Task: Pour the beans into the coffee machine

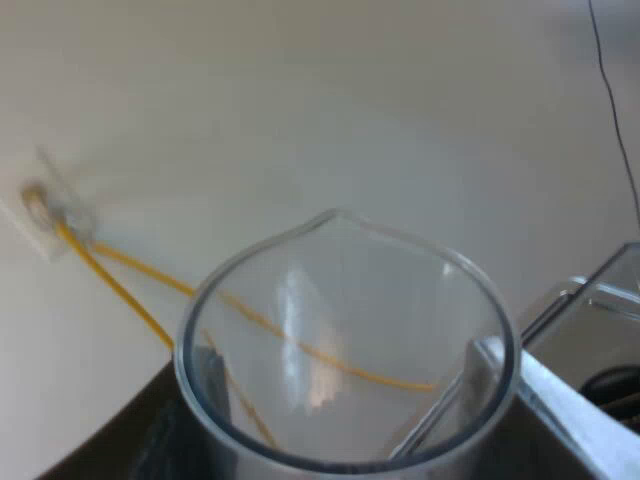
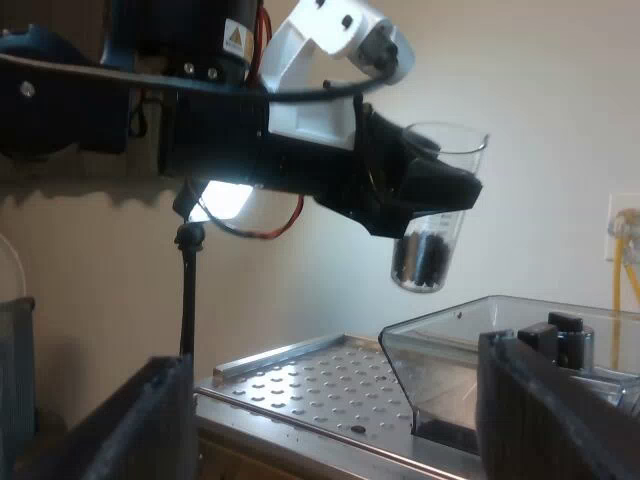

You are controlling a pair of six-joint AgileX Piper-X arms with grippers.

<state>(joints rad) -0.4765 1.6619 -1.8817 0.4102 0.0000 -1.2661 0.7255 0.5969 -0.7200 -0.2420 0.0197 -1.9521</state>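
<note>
Yellow cable [image 1: 130, 270] runs from socket [image 1: 40, 205] on pale wall [image 1: 300, 100]; black pole [image 2: 187, 290] nr. wall.

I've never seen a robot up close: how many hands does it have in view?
2. The left hand is shut on the measuring glass, above the bean hopper. The right hand is open, low near the machine's perforated top.

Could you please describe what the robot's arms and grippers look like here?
The left arm is mostly black, with a rounded white housing on top and a small yellow triangular warning label. The left gripper is black and tapers to a wedge. The right gripper has two broad, blocky black fingers.
</note>
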